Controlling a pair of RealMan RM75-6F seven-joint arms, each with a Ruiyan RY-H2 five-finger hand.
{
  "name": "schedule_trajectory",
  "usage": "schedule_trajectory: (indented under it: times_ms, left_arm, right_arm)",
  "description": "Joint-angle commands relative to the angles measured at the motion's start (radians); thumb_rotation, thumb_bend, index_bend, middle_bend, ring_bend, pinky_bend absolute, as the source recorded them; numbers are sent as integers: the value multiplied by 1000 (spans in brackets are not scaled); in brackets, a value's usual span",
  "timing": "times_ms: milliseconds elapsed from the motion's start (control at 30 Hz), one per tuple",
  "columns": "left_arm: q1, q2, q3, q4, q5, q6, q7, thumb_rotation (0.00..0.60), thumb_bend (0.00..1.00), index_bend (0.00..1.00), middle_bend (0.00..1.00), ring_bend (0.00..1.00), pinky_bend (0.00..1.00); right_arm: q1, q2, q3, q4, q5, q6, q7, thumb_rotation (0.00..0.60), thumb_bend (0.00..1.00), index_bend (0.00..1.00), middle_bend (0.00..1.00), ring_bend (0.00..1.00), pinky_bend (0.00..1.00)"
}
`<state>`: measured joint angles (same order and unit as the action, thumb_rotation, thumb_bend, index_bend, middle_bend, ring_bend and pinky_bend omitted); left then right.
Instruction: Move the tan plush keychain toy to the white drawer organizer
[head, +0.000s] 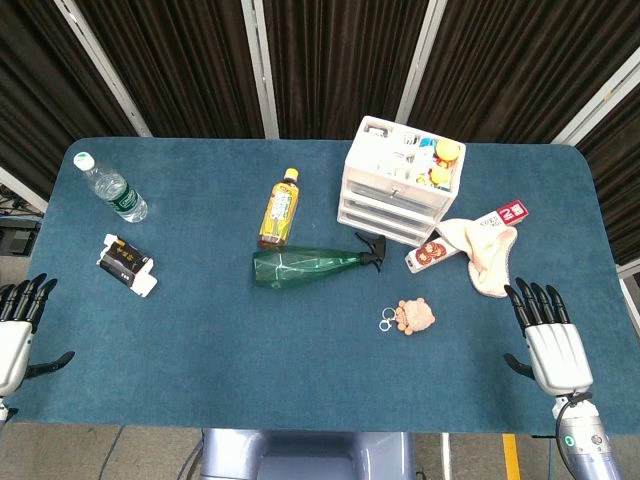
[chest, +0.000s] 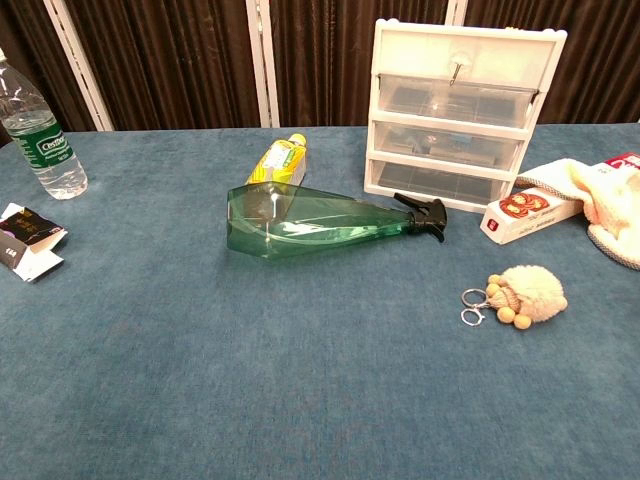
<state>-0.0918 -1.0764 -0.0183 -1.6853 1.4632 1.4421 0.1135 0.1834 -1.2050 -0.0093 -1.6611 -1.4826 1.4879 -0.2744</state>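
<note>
The tan plush keychain toy (head: 412, 317) (chest: 528, 294) lies on the blue table with its metal rings to its left. Behind it stands the white drawer organizer (head: 398, 182) (chest: 461, 112), three drawers high, with small items on its top. My right hand (head: 549, 340) hovers near the table's front right edge, fingers apart and holding nothing, well to the right of the toy. My left hand (head: 18, 325) hovers at the front left edge, also spread and holding nothing. Neither hand shows in the chest view.
A green spray bottle (head: 310, 266) (chest: 320, 222) lies on its side in front of a yellow drink bottle (head: 280, 208). A cream cloth (head: 483, 251) and a red-and-white packet (head: 432, 254) lie right of the organizer. A water bottle (head: 112, 188) and a small box (head: 126, 264) sit at left.
</note>
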Motion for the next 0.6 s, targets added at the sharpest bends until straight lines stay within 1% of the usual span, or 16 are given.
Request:
schedule_trajectory:
  times_ms: [33, 133, 200, 233, 267, 300, 333, 367, 400, 433, 467, 500, 533, 600]
  left_arm:
    - [2, 3, 0, -2, -3, -1, -6, 600, 18, 0, 0, 0, 0]
    - [2, 4, -3, -3, -2, 4, -11, 600, 19, 0, 0, 0, 0]
    - [3, 4, -3, -4, -1, 5, -13, 600, 20, 0, 0, 0, 0]
    - [3, 3, -2, -4, -1, 4, -12, 600, 20, 0, 0, 0, 0]
    - [3, 3, -2, -4, -1, 4, -11, 600, 19, 0, 0, 0, 0]
    - [2, 2, -2, -4, -1, 3, -10, 600, 19, 0, 0, 0, 0]
    - [1, 1, -2, -4, -3, 1, -9, 600, 19, 0, 0, 0, 0]
    - [1, 1, -3, -5, -4, -1, -9, 600, 19, 0, 0, 0, 0]
    - [0, 0, -3, -4, -5, -3, -8, 600, 20, 0, 0, 0, 0]
    - [-1, -1, -3, -4, -7, -5, -6, 600, 20, 0, 0, 0, 0]
    - [-2, -2, -3, -4, -8, -8, -5, 600, 20, 0, 0, 0, 0]
    - [-2, -2, -3, -4, -9, -9, -5, 600, 20, 0, 0, 0, 0]
    - [-3, -3, -4, -5, -10, -10, -6, 600, 20, 0, 0, 0, 0]
    - [-4, -4, -4, -4, -10, -12, -8, 600, 19, 0, 0, 0, 0]
  right_arm:
    - [-2, -5, 6, -4, -8, 0, -12, 600, 72, 0, 0, 0, 0]
    - [-1, -9, 8, -10, -15, -3, -19, 600, 72, 0, 0, 0, 1]
    - [1, -12, 13, -21, -16, -7, -23, 600, 72, 0, 15, 4, 45]
    - [4, -13, 17, -30, -17, -9, -27, 600, 73, 0, 44, 23, 103]
    - [6, -14, 21, -36, -19, -11, -29, 600, 73, 0, 95, 67, 190]
    - [10, -16, 27, -45, -20, -13, -31, 600, 72, 0, 157, 128, 274]
    - [16, -19, 37, -57, -21, -13, -36, 600, 72, 3, 240, 219, 363]
    - [20, -22, 44, -63, -20, -15, -41, 600, 72, 11, 376, 358, 475]
    - [28, -26, 54, -74, -19, -18, -47, 600, 72, 22, 478, 460, 547]
    - [38, -32, 68, -89, -12, -27, -58, 600, 72, 48, 647, 625, 654]
    - [53, -38, 83, -106, -3, -41, -69, 600, 72, 61, 712, 685, 694]
    - [64, -44, 94, -119, 7, -55, -78, 600, 72, 95, 817, 781, 755]
    - [78, -51, 106, -136, 26, -75, -96, 600, 72, 132, 893, 850, 794]
    - [110, -70, 129, -163, 63, -120, -136, 600, 72, 197, 974, 936, 838]
